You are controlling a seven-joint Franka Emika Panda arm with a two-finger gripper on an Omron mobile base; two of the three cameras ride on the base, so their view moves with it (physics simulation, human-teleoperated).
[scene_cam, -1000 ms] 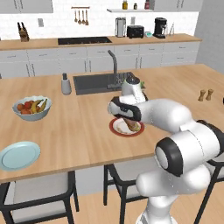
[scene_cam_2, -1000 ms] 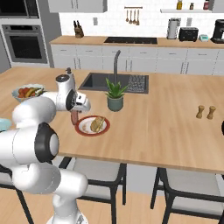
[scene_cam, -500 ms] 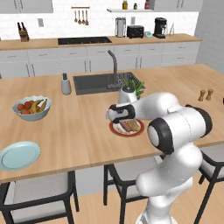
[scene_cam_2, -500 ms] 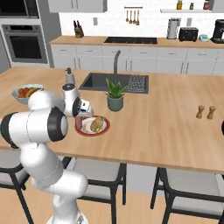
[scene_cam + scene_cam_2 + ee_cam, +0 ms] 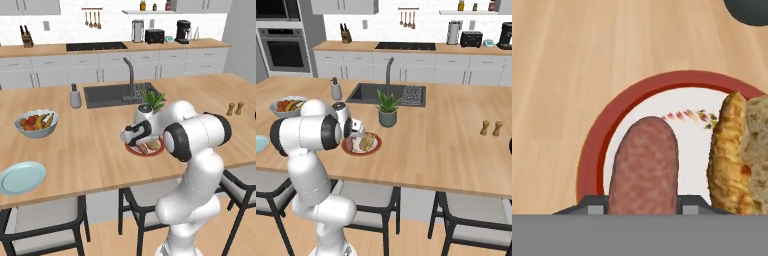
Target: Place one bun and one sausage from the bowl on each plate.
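Note:
A reddish-brown sausage (image 5: 644, 165) sits between my gripper's (image 5: 643, 206) fingertips, which press on its two sides, low over the white plate with the red rim (image 5: 594, 150). A golden-tan bun (image 5: 737, 155) lies on that plate just to the right of the sausage. In the left base view my gripper (image 5: 131, 136) hangs at the left edge of this plate (image 5: 137, 151), near the counter's front. The light blue plate (image 5: 21, 176) lies bare at the far left. A dark sliver at the right edge (image 5: 254, 115) may be the black bowl.
A potted plant (image 5: 387, 111) stands just behind the red-rimmed plate, with the sink (image 5: 116, 95) beyond it. The pale fruit bowl (image 5: 36, 122) is at the left, a soap dispenser (image 5: 75, 96) behind it. Salt and pepper shakers (image 5: 491, 128) stand to the right.
My gripper has come down a little onto the left side of the red-rimmed plate, and the arm's elbow has risen and moved forward.

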